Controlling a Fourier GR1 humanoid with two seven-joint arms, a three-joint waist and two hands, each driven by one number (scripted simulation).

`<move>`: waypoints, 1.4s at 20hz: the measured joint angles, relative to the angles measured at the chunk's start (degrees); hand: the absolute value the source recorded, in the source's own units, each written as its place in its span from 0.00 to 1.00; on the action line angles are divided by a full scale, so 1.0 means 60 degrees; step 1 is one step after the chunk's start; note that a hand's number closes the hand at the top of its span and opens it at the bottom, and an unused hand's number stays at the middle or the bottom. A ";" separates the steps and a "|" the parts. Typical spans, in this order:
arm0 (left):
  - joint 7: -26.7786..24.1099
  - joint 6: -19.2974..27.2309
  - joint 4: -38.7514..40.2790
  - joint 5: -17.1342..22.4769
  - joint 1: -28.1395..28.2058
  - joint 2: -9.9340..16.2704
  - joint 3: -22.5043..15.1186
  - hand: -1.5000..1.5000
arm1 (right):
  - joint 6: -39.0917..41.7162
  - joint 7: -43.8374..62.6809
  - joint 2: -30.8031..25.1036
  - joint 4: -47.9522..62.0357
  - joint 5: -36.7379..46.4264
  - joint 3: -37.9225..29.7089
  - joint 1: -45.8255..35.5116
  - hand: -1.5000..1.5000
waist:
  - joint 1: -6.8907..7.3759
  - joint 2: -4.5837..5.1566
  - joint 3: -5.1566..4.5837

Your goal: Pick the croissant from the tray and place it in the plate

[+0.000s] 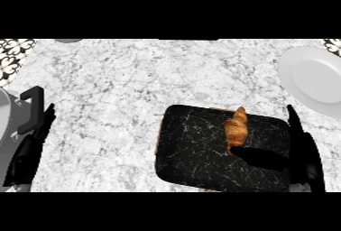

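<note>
Nearest the robot, the right hand (301, 149) stands edge-on at the right side of the black marbled tray (200, 153), fingers pointing straight up the view and a dark thumb reaching left over the tray toward the near end of the croissant (236, 127). The hand looks open and has hold of nothing yet; whether the thumb tip touches the pastry cannot be told. At the left edge the left hand (30, 149) rests open and empty, fingers up, beside a grey object cut off by the frame. The croissant lies lengthwise on the tray's right half, so the pick is not yet done. Farther off, at the upper right, the white plate (313, 79) sits on the speckled counter (113, 81), well apart from the tray. All of grasp, lift, carry and release appear to remain.
</note>
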 measured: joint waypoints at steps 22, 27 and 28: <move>0.0079 -0.1095 0.0020 -0.1055 0.0148 -0.0898 0.1279 0.50 | 0.1883 -0.1338 0.1139 0.3146 -0.1074 -0.0839 -0.1353 0.00 | -0.0092 -0.0016 0.0011; -0.0112 -0.1456 0.0082 -0.1333 0.0276 -0.1175 0.1706 0.50 | 0.1926 -0.2067 0.1550 0.3839 -0.0925 -0.1096 -0.1327 0.00 | -0.0091 -0.0030 0.0001; 0.0052 -0.1492 -0.0089 -0.1386 0.0283 -0.1176 0.1748 0.50 | 0.1925 -0.2172 0.1651 0.4081 -0.0878 -0.1113 -0.1460 1.00 | -0.0087 -0.0044 -0.0013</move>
